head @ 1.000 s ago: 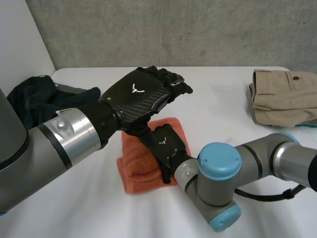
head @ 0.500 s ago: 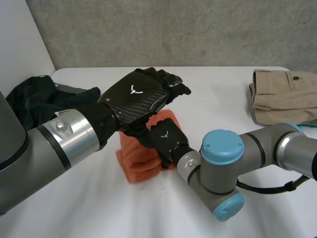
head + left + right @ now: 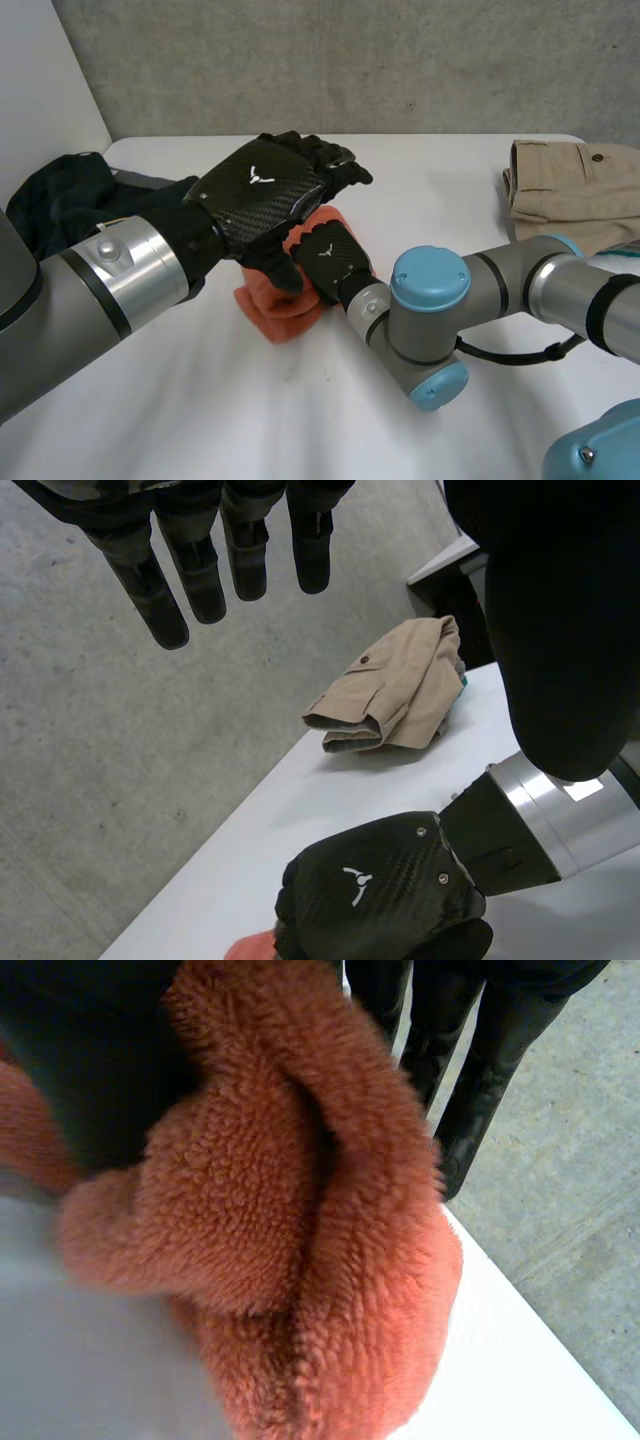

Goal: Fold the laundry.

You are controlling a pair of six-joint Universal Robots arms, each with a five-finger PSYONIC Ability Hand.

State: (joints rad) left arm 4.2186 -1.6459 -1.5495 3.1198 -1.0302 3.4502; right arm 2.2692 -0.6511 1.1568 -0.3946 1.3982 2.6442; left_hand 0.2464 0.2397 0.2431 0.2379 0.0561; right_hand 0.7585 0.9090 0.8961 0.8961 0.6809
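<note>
Item 1: orange fleece cloth [image 3: 283,310], mid-surface [image 3: 200,420], bunched, fold unfinished. Right hand [image 3: 335,262] grips it. Left hand [image 3: 265,190] hovers above, released, empty.
Item 2: khaki garment [image 3: 570,190], folded, likely done.
Item 3: dark heap [image 3: 60,195], unfolded, pending.

Left hand [image 3: 262,190] hovers, fingers straight, just above the right hand [image 3: 330,262].

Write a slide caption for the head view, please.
The left robot hand hovers above the right robot hand on a bunched orange towel.
</note>
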